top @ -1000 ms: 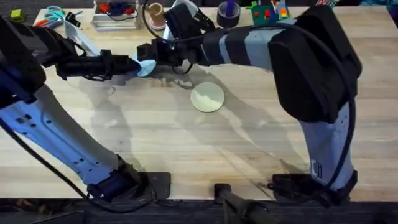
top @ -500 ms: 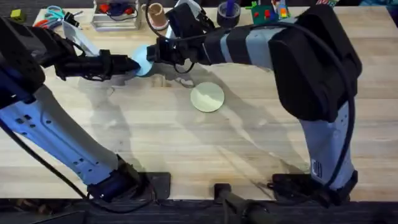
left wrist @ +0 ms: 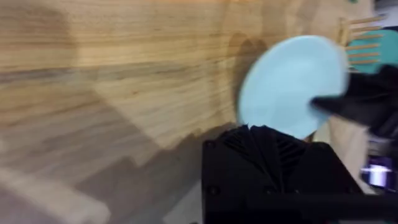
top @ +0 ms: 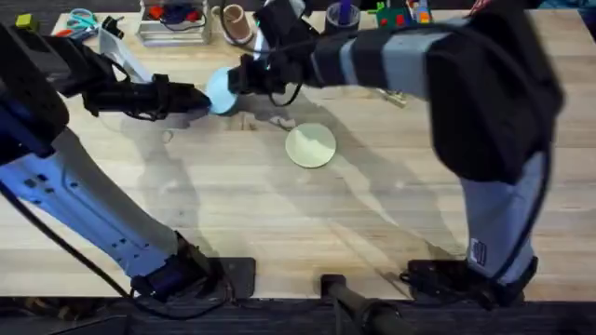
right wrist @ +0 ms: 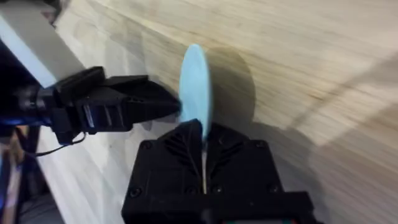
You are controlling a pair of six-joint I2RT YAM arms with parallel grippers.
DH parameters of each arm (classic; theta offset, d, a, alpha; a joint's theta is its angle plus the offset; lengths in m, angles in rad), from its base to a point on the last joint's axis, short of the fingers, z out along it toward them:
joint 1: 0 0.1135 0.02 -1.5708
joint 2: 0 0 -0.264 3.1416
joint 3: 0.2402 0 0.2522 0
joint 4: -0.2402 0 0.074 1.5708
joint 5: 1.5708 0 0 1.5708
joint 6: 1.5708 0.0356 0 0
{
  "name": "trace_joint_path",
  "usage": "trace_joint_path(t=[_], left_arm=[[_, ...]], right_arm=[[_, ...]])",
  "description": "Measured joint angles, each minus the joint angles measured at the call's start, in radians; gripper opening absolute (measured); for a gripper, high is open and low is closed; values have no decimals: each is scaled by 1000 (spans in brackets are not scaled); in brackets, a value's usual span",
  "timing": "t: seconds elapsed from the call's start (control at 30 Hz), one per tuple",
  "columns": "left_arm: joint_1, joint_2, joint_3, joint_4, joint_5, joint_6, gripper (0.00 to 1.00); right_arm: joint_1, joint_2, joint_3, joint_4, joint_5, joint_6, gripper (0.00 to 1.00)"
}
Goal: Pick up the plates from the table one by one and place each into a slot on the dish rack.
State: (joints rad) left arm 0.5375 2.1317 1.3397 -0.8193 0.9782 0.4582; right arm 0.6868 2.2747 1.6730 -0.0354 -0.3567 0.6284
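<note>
The light blue plate (top: pixel 220 90) stands on edge just above the table (top: pixel 279 223) at the back left. My right gripper (top: pixel 238 82) reaches across and is shut on it, and the plate's rim (right wrist: pixel 194 74) shows thin between the right gripper's fingers (right wrist: pixel 202 134). My left gripper (top: pixel 203 97) has its fingers together, tips against the plate's rim (right wrist: pixel 174 106). The left wrist view shows the plate's face (left wrist: pixel 289 81) above the left gripper (left wrist: pixel 267 134), with the dish rack's pegs (left wrist: pixel 356 26) beyond. The cream plate (top: pixel 310 146) lies flat mid-table.
Clutter lines the table's back edge: scissors (top: pixel 82 19), a tray of small parts (top: pixel 172 20), a brown mug (top: pixel 233 19), a dark cup (top: pixel 343 15) and coloured blocks (top: pixel 400 16). Bare wood spreads across the front half.
The blue plate shows more of its face from above and has shifted slightly to the right. The right arm moved right with it. The left gripper barely moved.
</note>
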Motion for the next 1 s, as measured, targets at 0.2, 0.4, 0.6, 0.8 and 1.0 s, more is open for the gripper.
trace_joint_path(t=[0.2,0.4,0.6,0.8,1.0], left_arm=[[-1,-158,-4,-30,-107,-29,41],[-21,-386,-4,-72,-192,-54,40],[-89,-588,-4,-113,-308,-90,40],[-165,-756,-4,-130,-395,-126,40],[-243,-866,-4,-133,-439,-155,39]], right_arm=[[-63,-135,2,-169,80,-89,29],[-130,-244,8,-321,118,-154,29],[-171,-354,8,-487,166,-244,29],[-205,-490,8,-648,254,-321,29],[-238,-611,19,-832,349,-347,29]])
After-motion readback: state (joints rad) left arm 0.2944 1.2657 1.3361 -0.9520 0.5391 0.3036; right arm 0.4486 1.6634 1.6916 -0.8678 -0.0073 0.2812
